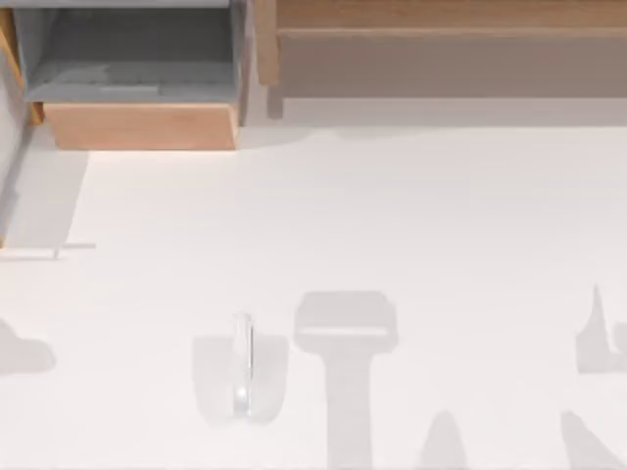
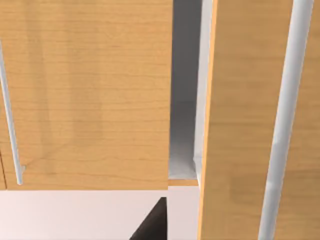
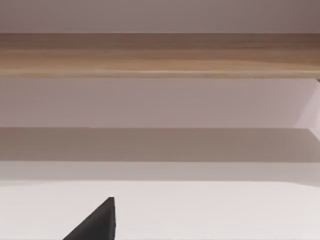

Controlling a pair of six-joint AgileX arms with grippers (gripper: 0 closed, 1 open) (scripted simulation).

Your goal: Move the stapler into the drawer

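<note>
- Top view: the stapler (image 1: 243, 364) lies on the white table (image 1: 411, 215), well apart from the drawer (image 1: 142, 125), which sits pulled open at the far left.
- My grippers: honestly can't tell, open or closed.

The table (image 1: 411, 215) is white and flat; a small shiny stapler (image 1: 243, 364) lies on it near the front, a bit left of the middle, with its long side running front to back; at the back left sits the drawer (image 1: 142, 125), pulled open, grey inside with a light wood front; at the back right stands a wide wood unit (image 1: 441, 15) with a long pale hollow; grey shadows fall on the white top beside the stapler.
</note>
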